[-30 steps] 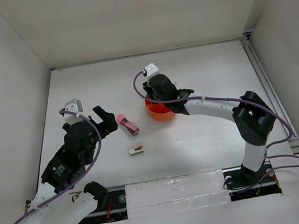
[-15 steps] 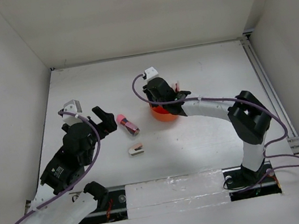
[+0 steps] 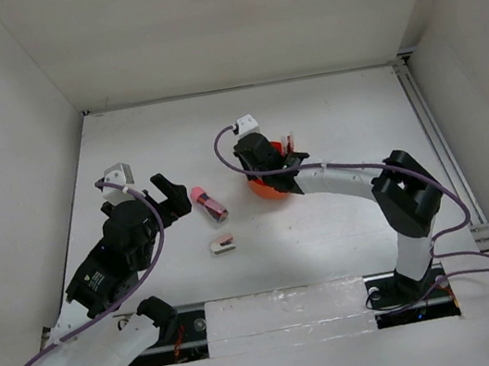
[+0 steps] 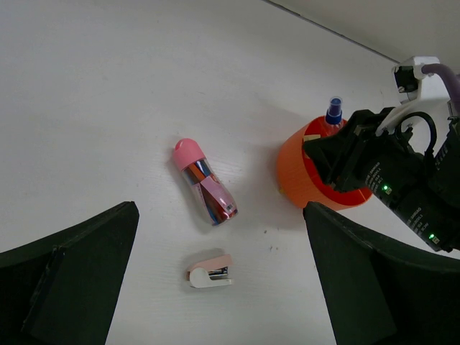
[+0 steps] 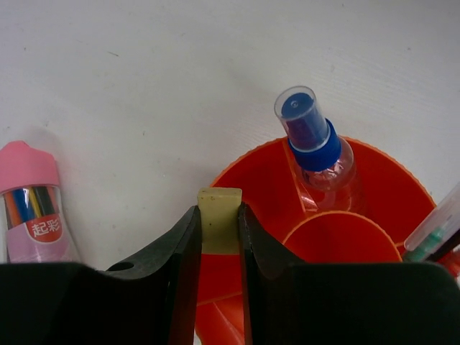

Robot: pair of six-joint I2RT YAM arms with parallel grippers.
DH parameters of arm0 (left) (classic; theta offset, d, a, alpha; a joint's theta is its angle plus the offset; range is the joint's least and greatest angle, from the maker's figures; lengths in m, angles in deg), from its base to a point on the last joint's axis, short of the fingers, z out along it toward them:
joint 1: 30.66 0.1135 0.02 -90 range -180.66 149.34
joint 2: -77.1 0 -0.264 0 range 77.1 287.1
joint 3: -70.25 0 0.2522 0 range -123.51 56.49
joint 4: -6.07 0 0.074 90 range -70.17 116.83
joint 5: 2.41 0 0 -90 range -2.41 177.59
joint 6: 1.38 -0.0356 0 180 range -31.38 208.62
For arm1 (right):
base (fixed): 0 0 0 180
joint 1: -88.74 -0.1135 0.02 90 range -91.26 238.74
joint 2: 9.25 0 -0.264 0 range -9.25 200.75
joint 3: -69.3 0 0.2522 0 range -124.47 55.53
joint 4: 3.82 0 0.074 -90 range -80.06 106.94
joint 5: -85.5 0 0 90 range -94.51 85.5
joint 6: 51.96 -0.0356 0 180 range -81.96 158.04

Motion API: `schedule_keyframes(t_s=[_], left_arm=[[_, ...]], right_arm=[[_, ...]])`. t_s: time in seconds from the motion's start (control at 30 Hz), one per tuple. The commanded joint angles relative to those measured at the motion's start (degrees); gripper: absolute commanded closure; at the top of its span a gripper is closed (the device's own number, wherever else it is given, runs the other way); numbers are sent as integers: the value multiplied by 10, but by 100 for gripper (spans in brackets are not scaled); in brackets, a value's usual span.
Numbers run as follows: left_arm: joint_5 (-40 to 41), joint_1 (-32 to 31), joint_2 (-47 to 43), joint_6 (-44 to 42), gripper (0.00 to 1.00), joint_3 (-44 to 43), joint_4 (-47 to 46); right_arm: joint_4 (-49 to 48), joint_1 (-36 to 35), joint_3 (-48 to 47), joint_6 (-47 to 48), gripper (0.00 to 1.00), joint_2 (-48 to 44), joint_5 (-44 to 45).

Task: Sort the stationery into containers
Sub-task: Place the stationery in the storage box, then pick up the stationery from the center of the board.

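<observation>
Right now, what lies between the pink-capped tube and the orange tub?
Nothing; the left wrist view shows bare table from pink-capped tube to orange tub.

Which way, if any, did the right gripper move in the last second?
Yes: in the top view the right gripper slid slightly nearer; the pink-capped tube stayed put.

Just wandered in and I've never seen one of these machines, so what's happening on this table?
The right gripper pinches a tiny tan eraser at the rim of the round orange plastic organizer tub, where a blue-capped clear bottle already stands in an outer compartment. A pink-capped clear tube and a white-and-pink stapler-like piece lie on the table, unsorted. The left gripper hovers open near the tube.
</observation>
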Motion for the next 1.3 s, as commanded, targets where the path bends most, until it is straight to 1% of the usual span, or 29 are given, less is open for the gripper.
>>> schedule_keyframes(t_s=[0.0,0.1,0.27,0.3,0.33,0.43,0.5,0.57,0.87,1.07,1.1,1.13,1.17,1.2,1.27], left_arm=[[1,2,-3,-6,1,1,-15],[-4,2,-3,-6,1,1,-15],[-4,2,-9,-6,1,1,-15],[-4,2,-9,-6,1,1,-15],[-4,2,-9,-6,1,1,-15],[-4,2,-14,-6,1,1,-15],[-4,2,-14,-6,1,1,-15],[-4,2,-14,-6,1,1,-15],[-4,2,-14,-11,1,1,-21],[-4,2,-14,-11,1,1,-21],[-4,2,-14,-6,1,1,-21],[-4,2,-14,-6,1,1,-21],[1,2,-14,-6,1,1,-15],[1,2,-14,-6,1,1,-15],[6,2,-14,0,1,1,-15]], right_arm=[[37,-14,-17,-33,82,-16,54],[37,-19,-17,-45,83,-16,74],[50,-19,-23,-51,82,-16,79],[50,-19,-23,-51,76,-16,79],[50,-24,-23,-56,58,-16,79],[50,-24,-23,-56,38,-21,84],[50,-30,-23,-56,30,-27,84],[50,-30,-23,-51,24,-40,84],[50,-41,-28,-44,23,-73,79],[61,-53,-17,-44,22,-144,74],[61,-53,-12,-44,22,-167,69],[68,-53,-12,-44,20,-177,69],[68,-53,-5,-32,18,-187,60],[68,-53,1,-21,18,-196,35],[75,-58,10,-15,18,-207,19]])
